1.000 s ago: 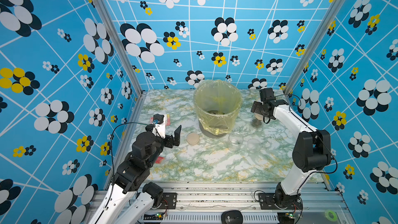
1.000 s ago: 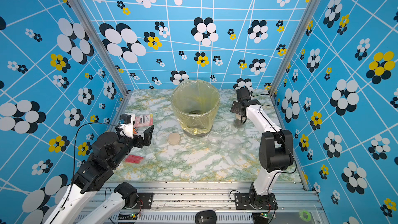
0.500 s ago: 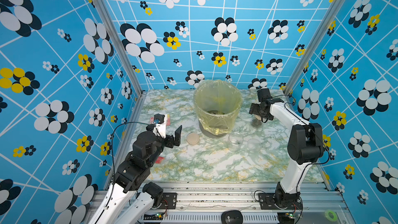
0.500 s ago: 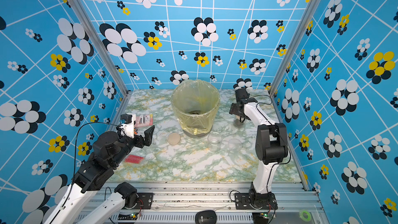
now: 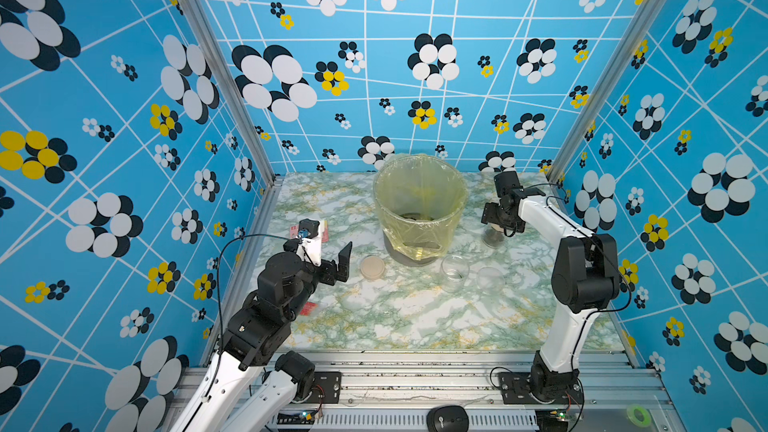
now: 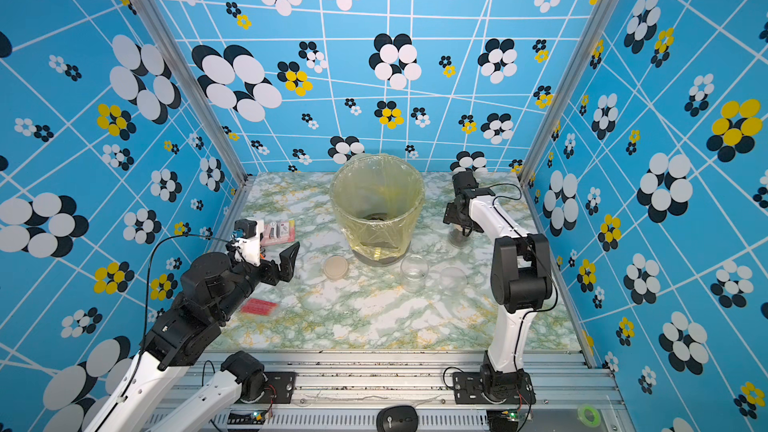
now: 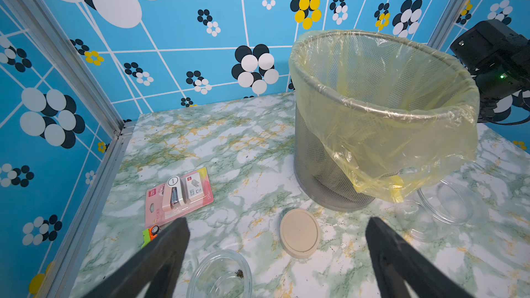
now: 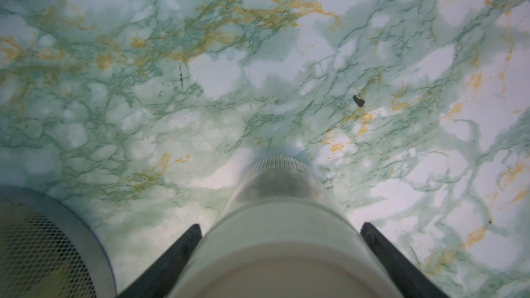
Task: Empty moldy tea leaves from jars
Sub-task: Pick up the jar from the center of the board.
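Viewed from my remote console, the right gripper (image 8: 281, 226) hung straight down over a lidded jar (image 5: 493, 238). The jar stood upright on the marbled tabletop (image 5: 415, 317), at about 2 o'clock from the tabletop's centre and just off the 3 o'clock side of the yellow-bagged bin (image 5: 417, 228). The gripper's black fingers (image 8: 183, 247) flanked the jar's beige lid (image 8: 286, 268), one on each side and very close to it. I could not tell whether they had a grip.

Moldy tea leaves (image 8: 275, 184) showed as a dark mass through the jar's clear wall. In both top views more dark bits (image 6: 376, 216) lay at the bottom of the bin.

An open clear jar (image 5: 455, 272) sat at the bin's 5 o'clock. Just beside it was a second clear round piece (image 5: 490, 279), jar or lid I could not say. A loose beige lid (image 7: 299, 233) lay flat at the bin's 7 o'clock.

My left gripper (image 7: 276, 221) hovered above the tabletop at 9 o'clock, jaws spread wide and holding nothing, pointed toward that loose lid. A pink stapler pack (image 7: 179, 196) lay near the left wall at 10 o'clock.
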Tool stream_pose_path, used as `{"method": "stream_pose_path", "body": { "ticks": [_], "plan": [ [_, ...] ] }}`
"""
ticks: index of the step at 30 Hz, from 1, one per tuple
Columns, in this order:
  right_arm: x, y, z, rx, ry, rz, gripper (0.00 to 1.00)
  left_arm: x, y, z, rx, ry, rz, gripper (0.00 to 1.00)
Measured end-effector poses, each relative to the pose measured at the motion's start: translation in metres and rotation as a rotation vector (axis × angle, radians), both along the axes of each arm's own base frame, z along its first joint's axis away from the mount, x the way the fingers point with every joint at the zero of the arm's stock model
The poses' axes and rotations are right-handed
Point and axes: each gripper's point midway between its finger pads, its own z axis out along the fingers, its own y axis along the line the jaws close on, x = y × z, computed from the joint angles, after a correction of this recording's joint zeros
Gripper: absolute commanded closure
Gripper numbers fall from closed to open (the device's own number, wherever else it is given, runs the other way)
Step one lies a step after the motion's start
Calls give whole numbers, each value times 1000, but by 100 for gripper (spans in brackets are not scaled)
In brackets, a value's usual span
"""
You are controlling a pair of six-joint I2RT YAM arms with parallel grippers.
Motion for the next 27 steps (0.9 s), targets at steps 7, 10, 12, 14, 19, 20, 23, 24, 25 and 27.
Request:
{"method": "stream_pose_path", "body": {
  "ticks": [7, 10, 12, 14, 19, 20, 23, 24, 25, 27],
  "plan": [
    [-2, 4, 0, 11, 15, 26, 56, 0, -2, -1, -4, 6, -10, 1],
    [-3, 5, 0, 16, 18, 32, 62, 1, -4, -2, -5, 10, -20, 1],
    [-6, 7, 1, 28, 27, 37, 62, 1, -7, -3, -6, 14, -31, 1],
    [-10, 9, 5, 42, 32, 43, 63, 2, -10, -4, -7, 22, -43, 1],
    [-27, 13, 33, 81, -16, 57, 66, 8, -21, -4, -15, 39, -85, 1],
    [-31, 14, 44, 91, -38, 60, 67, 9, -24, -1, -22, 34, -98, 1],
    [-43, 15, 77, 118, -113, 68, 72, 11, -29, 14, -43, 12, -124, 1],
    [-46, 16, 86, 126, -137, 70, 72, 12, -31, 20, -49, 2, -132, 1],
    [-51, 16, 98, 133, -166, 73, 72, 12, -33, 27, -56, -9, -141, 1],
    [-63, 16, 117, 147, -216, 77, 73, 15, -37, 42, -68, -30, -157, 1]
  ]
}}
